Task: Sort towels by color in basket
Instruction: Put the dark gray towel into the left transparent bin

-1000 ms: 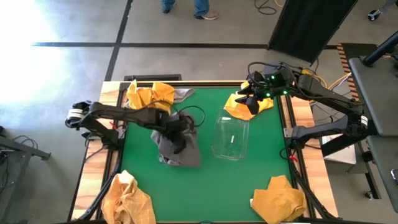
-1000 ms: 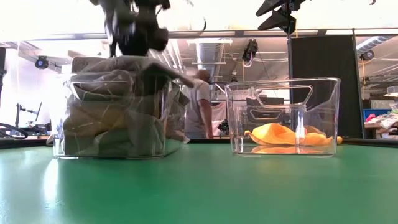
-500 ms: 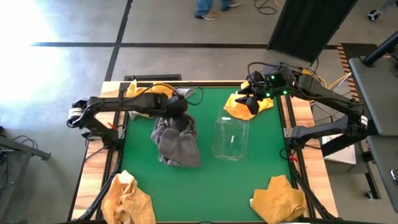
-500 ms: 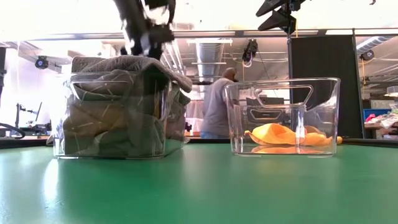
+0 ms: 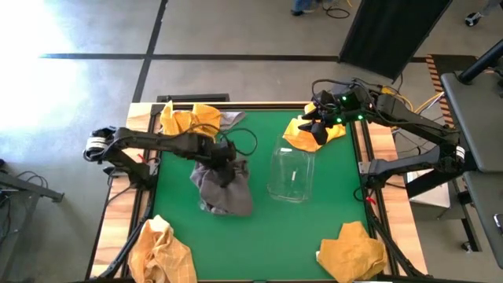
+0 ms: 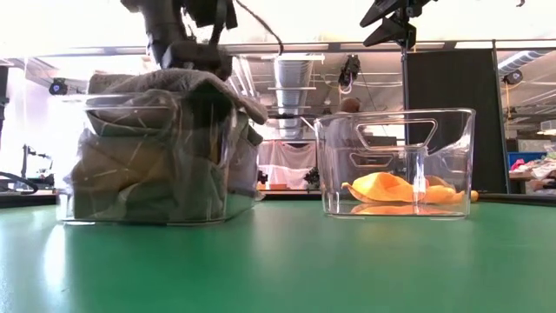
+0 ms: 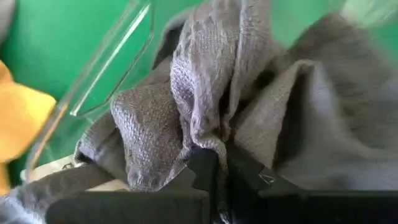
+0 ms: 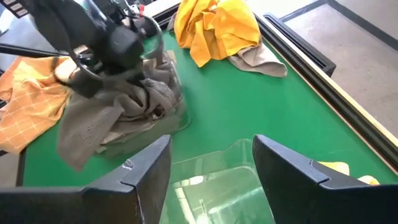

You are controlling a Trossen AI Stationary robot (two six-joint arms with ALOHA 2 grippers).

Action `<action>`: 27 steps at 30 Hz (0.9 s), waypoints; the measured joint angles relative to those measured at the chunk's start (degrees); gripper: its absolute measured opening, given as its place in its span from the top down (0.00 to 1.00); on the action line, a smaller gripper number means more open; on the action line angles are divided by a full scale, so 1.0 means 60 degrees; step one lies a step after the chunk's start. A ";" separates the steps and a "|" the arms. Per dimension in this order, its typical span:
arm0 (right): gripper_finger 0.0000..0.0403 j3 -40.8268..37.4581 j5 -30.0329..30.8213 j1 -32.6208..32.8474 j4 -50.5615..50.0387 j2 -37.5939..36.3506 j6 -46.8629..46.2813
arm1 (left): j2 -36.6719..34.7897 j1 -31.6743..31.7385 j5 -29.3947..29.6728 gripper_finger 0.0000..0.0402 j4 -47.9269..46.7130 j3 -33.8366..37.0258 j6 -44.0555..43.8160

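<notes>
At table centre: two clear plastic bins, side by side.
Left bin (image 5: pixel 222 189): heaped with grey towels (image 7: pixel 249 118), soft, nubbly weave.
Right bin (image 5: pixel 291 174): empty.
Left gripper (image 5: pixel 222 159): pressed into grey heap; grip cannot be told.
Right gripper (image 5: pixel 321 126): fingers spread, above yellow towel (image 5: pixel 305 135) behind right bin.
Remaining: four yellow towels outside bins, near table corners.

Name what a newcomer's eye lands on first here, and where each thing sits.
First the heap of grey towels overflowing the clear bin left of the table's middle, with the left gripper pressed into the top. Beside it, the second clear bin is empty. Mustard-yellow towels lie at the corners, one under the right gripper.
</notes>
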State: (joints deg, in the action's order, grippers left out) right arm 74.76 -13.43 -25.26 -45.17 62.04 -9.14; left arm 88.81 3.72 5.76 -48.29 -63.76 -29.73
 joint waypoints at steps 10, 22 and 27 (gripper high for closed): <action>0.45 0.0000 0.0016 0.0000 0.0073 0.0000 -0.0149 | 0.0838 0.0549 0.0104 0.94 0.0845 0.0962 -0.0298; 0.44 0.0000 0.0448 0.0000 0.0066 -0.0003 -0.0231 | 0.0489 0.0308 0.0118 0.62 -0.3827 -0.3074 0.1017; 0.44 0.0000 0.0568 -0.0004 0.0066 -0.0003 -0.0179 | 0.0310 -0.0420 -0.0767 0.58 -0.3240 -0.4432 0.2633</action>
State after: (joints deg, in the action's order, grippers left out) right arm 74.76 -10.02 -25.28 -44.77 62.02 -10.21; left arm 90.67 1.20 1.15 -67.73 -90.35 -13.94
